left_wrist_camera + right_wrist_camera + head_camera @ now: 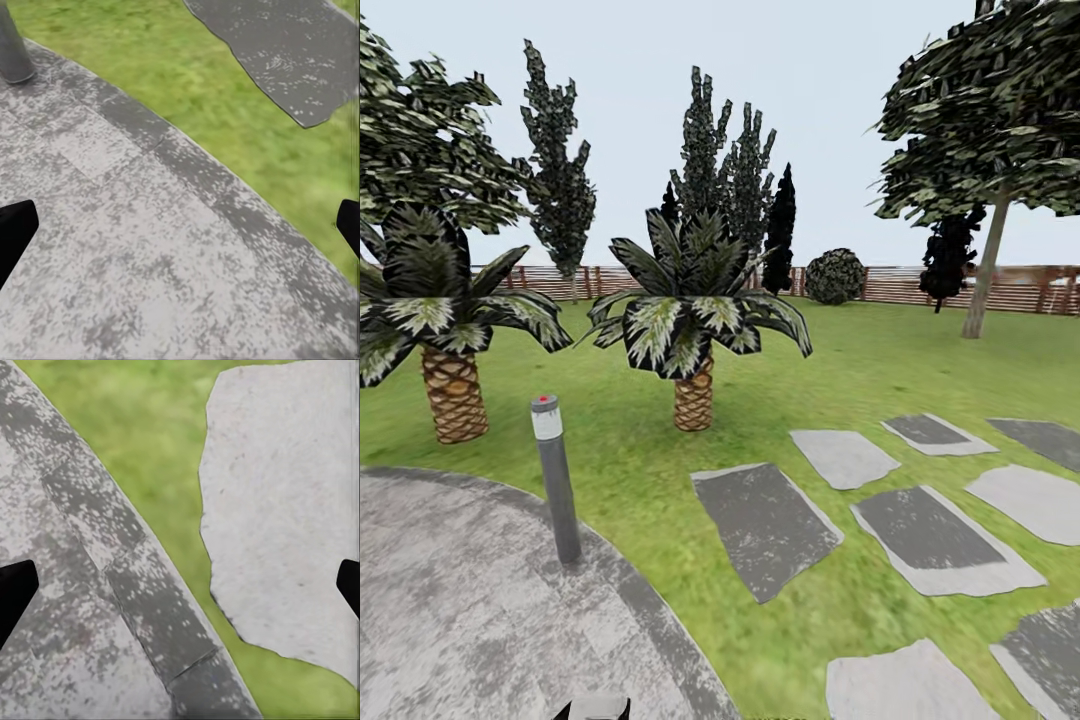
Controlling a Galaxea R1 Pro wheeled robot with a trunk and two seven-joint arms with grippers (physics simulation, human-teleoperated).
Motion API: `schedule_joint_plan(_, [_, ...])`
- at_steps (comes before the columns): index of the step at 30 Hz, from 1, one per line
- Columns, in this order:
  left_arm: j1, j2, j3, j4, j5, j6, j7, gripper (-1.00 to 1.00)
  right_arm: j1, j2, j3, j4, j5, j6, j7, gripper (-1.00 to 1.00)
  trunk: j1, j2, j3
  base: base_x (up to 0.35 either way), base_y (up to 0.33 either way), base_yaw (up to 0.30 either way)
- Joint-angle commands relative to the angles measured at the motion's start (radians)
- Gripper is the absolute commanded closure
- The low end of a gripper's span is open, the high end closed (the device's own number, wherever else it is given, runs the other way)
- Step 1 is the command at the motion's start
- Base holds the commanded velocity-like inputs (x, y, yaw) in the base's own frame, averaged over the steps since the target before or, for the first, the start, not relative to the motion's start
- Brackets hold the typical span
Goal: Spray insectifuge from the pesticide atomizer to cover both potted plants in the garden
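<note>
The garden lies ahead of me: a green lawn (640, 440) with grey stone slabs (765, 525), ringed by a brown slat fence (920, 285). The pesticide atomizer and the potted plants are out of view. My left gripper (181, 229) is open over speckled grey paving, its black fingertips (15, 232) far apart with nothing between them. My right gripper (181, 589) is open too, above the paving's curved edge, a strip of grass and a pale slab (285, 510).
A grey bollard (557, 480) with a red cap stands at the edge of the round paved area (470, 600). Two tall palms (690, 320) (430, 300) rise from the lawn behind it. A tree (985, 260) and a round bush (835, 277) stand near the fence.
</note>
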Motion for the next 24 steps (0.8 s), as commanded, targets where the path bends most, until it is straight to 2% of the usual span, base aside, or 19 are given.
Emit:
schedule_joint_plan(1, [-0.001,0.000,0.000,0.000,0.000,-0.003,0.000,-1.00,-0.001,0.000,-0.002,0.001,0.000,-0.003,0.000,-1.00,0.004,-0.008,-0.004,0.000,0.000,-0.277])
schedule_joint_plan(24, [-0.001,0.000,0.000,0.000,0.000,-0.002,0.000,-1.00,-0.001,0.000,-0.001,0.001,0.000,-0.004,0.000,-1.00,0.092,-0.169,-0.076,0.000,0.000,-0.277])
